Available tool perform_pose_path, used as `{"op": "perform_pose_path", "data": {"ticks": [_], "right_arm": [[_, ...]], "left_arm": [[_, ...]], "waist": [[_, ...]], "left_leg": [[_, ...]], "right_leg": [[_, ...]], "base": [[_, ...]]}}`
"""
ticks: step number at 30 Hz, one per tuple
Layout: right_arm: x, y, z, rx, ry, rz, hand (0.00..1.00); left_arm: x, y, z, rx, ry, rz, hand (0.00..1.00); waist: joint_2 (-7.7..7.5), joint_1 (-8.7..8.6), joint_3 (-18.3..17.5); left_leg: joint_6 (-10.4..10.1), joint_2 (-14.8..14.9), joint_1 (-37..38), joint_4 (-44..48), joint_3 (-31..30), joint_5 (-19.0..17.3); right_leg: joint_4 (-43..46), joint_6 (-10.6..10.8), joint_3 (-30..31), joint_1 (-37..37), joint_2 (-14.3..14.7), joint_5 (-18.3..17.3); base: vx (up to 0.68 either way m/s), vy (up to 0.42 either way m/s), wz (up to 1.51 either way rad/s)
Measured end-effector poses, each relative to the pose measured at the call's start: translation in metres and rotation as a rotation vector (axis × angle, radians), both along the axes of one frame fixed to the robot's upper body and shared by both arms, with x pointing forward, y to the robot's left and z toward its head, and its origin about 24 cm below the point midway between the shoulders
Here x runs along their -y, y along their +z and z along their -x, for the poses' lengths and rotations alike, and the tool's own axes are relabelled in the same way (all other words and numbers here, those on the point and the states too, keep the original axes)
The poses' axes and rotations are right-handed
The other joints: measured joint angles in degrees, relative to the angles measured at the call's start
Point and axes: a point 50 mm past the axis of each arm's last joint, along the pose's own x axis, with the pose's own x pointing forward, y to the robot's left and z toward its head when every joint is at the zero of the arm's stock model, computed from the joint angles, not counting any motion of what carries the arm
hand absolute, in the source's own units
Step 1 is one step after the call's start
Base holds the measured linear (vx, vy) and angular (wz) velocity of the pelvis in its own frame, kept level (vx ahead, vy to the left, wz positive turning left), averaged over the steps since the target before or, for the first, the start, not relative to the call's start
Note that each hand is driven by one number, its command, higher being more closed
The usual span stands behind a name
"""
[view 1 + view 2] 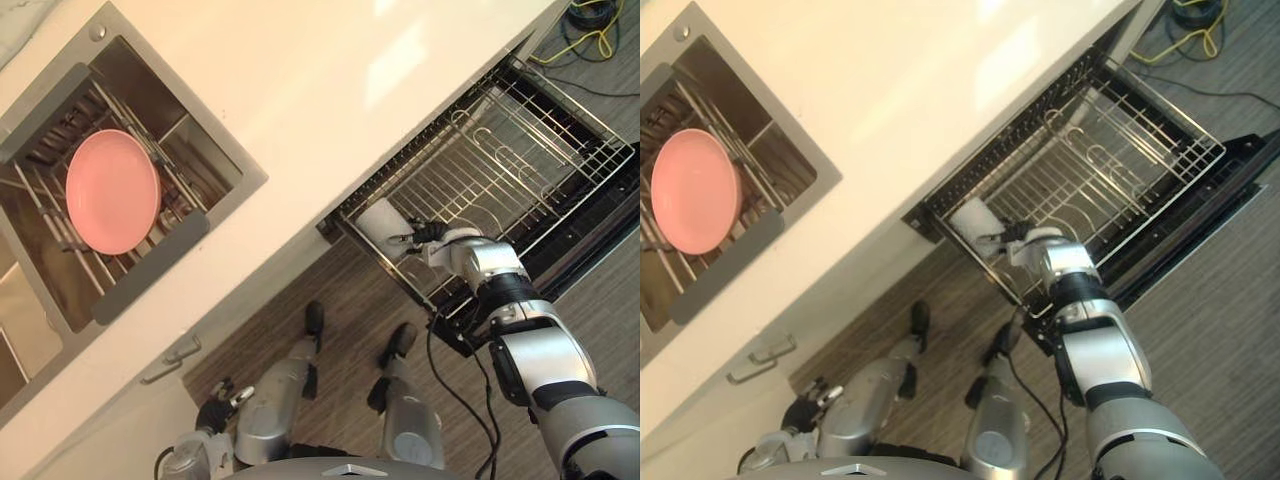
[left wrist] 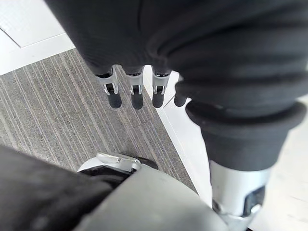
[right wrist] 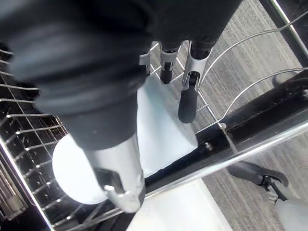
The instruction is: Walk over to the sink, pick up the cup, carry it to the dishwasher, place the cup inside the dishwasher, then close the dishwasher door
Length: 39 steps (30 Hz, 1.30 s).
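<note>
A white cup (image 1: 378,222) lies tilted in the near left corner of the pulled-out wire rack (image 1: 520,150) of the dishwasher. My right hand (image 1: 432,243) reaches into that corner. In the right wrist view its thumb (image 3: 120,178) crosses the cup (image 3: 163,130) and its fingers (image 3: 187,98) hang straight down the far side, so the hand is letting go of the cup as it rests against the rack wires. My left hand (image 1: 215,408) hangs low by the cabinet front, its fingers (image 2: 136,94) relaxed and holding nothing.
The dishwasher front stands upright at the outer edge of the rack. A cream counter (image 1: 330,90) runs above it. A steel sink (image 1: 225,165) at the left holds a pink plate (image 1: 112,190) on a wire rack. Yellow cable (image 1: 590,35) lies on the floor beyond.
</note>
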Motion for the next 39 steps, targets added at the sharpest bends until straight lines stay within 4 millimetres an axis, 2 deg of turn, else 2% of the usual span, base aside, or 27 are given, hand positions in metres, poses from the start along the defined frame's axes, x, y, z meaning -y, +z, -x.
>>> {"op": "perform_pose_path", "data": {"ticks": [3,6,9,11,12,13,15,18,21,24,25,30,35,39], "right_arm": [[0.0,-0.001,0.0,-0.015,0.031,0.072,0.0],[-0.002,0.0,-0.001,0.002,0.035,0.072,0.0],[-0.008,0.017,-0.004,0.144,0.03,0.072,0.0],[-0.014,0.025,0.0,0.245,0.017,-0.001,0.0],[-0.021,0.026,0.004,0.293,0.009,-0.057,0.0],[-0.029,0.018,0.013,0.324,-0.018,-0.15,0.0],[-0.033,0.009,0.023,0.343,-0.055,-0.229,0.0],[-0.041,-0.02,0.057,0.389,-0.192,-0.418,0.0],[-0.041,-0.037,0.086,0.421,-0.268,-0.528,0.0],[-0.037,-0.042,0.103,0.449,-0.317,-0.592,0.0],[-0.037,-0.039,0.105,0.468,-0.312,-0.596,0.0],[-0.048,0.009,0.117,0.785,-0.143,-0.721,0.0],[-0.05,0.025,0.122,0.921,-0.085,-0.746,0.0],[-0.048,0.024,0.124,0.933,-0.088,-0.777,0.0]], "left_arm": [[0.0,0.001,-0.002,0.005,-0.019,-0.024,0.0],[0.0,0.002,-0.003,0.001,-0.026,-0.03,0.0],[-0.001,0.001,-0.003,-0.003,-0.034,-0.056,0.0],[-0.004,0.001,-0.002,-0.009,-0.032,-0.08,0.0],[-0.007,0.0,0.0,-0.017,-0.021,-0.095,0.0],[-0.013,-0.001,0.005,-0.033,-0.01,-0.119,0.0],[-0.018,-0.002,0.008,-0.043,0.016,-0.139,0.0],[-0.029,-0.009,0.028,-0.116,0.1,-0.187,0.0],[-0.034,-0.012,0.041,-0.153,0.165,-0.241,0.0],[-0.035,-0.014,0.051,-0.186,0.226,-0.268,0.0],[-0.035,-0.015,0.051,-0.189,0.241,-0.27,0.0],[-0.036,-0.017,0.062,-0.213,0.311,-0.288,0.0],[-0.038,-0.018,0.068,-0.226,0.324,-0.303,0.0],[-0.039,-0.019,0.071,-0.235,0.331,-0.32,0.0]], "waist": [[-0.01,-0.01,0.0],[-0.03,0.1,0.0],[-0.19,-0.01,0.0],[-0.77,-0.31,-0.3],[-1.62,-0.69,-0.7],[-3.04,-1.03,-1.8],[-4.26,-1.19,-2.9],[-7.19,-2.2,-7.2],[-8.15,-2.8,-10.2],[-8.23,-4.02,-12.9],[-8.21,-4.0,-13.2],[-8.77,-4.19,-15.4],[-9.51,-4.18,-16.8],[-9.71,-4.77,-17.4]], "left_leg": [[0.0,0.0,0.2,0.0,-0.5,0.2],[0.0,0.0,1.2,0.0,-0.6,0.2],[0.0,0.2,3.0,-0.6,-0.4,0.3],[-0.2,0.3,3.5,-0.9,-0.3,0.4],[-0.4,0.5,3.7,-1.0,-0.1,0.3],[-0.8,0.8,4.2,-1.0,0.6,0.0],[-0.9,0.9,4.7,-1.0,0.9,-0.2],[-1.0,1.1,5.8,-0.9,2.4,-1.0],[-1.2,1.1,8.0,-0.9,4.0,-2.5],[-1.3,1.2,9.4,-1.0,4.4,-3.1],[-1.3,1.2,9.6,-1.0,4.7,-3.2],[-1.9,2.2,11.1,-1.1,6.1,-3.8],[-2.3,2.8,13.0,-1.1,7.2,-4.7],[-2.1,2.9,13.2,-1.1,7.3,-4.7]], "right_leg": [[0.0,0.0,-0.6,0.5,0.0,0.0],[0.0,0.0,-0.8,1.6,0.0,0.0],[0.0,-0.2,-0.6,3.0,0.2,-0.1],[0.0,-0.1,-0.2,3.3,0.4,-0.1],[0.0,-0.1,0.1,3.5,0.6,-0.1],[-0.1,-0.1,0.5,3.7,0.8,-0.2],[-0.1,-0.1,0.9,4.0,0.9,-0.4],[-0.3,0.1,2.4,4.3,1.1,-0.8],[-0.4,0.4,3.9,5.5,1.0,-1.5],[-0.4,0.7,4.3,6.7,1.1,-2.0],[-0.4,0.6,4.5,6.8,1.1,-2.1],[-0.4,-0.2,5.9,7.3,2.0,-2.5],[-0.4,-0.5,6.8,8.6,2.6,-2.7],[-0.5,-0.5,6.9,8.7,2.7,-2.8]], "base": [[0.05,-0.008,0.1],[0.04,-0.01,0.03],[0.0,-0.007,-0.04],[0.01,-0.014,-0.06],[0.04,-0.029,-0.11],[0.05,-0.031,-0.14],[0.06,-0.023,-0.14],[0.1,-0.022,-0.24],[0.08,-0.001,-0.31],[0.06,0.01,-0.12],[0.04,0.007,-0.17],[0.03,-0.012,-0.16],[0.06,-0.012,-0.12],[0.01,0.0,-0.01]]}}
